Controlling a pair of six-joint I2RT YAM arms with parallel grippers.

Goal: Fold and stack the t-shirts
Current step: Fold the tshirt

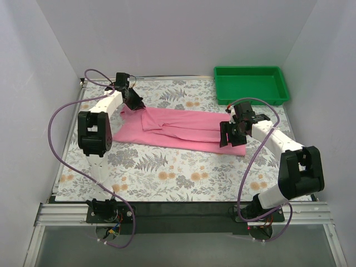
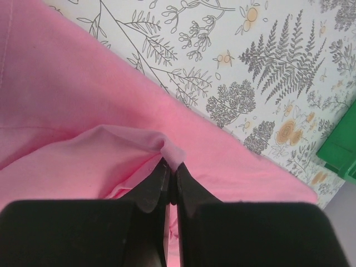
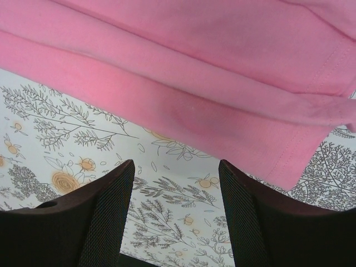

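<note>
Centrally in the top view lies the pink shirt (image 1: 178, 130). The left gripper (image 1: 135, 103) pinches a fold at its upper-left corner. The right gripper (image 1: 230, 137) gapes empty over its right end.

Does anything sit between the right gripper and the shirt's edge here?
Nothing visible. The right gripper is open over bare tablecloth, with the shirt hem just ahead of its fingers.

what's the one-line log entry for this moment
left claw: shut on pink t-shirt | right claw: open at its edge, holding nothing | green tray: far right corner
</note>
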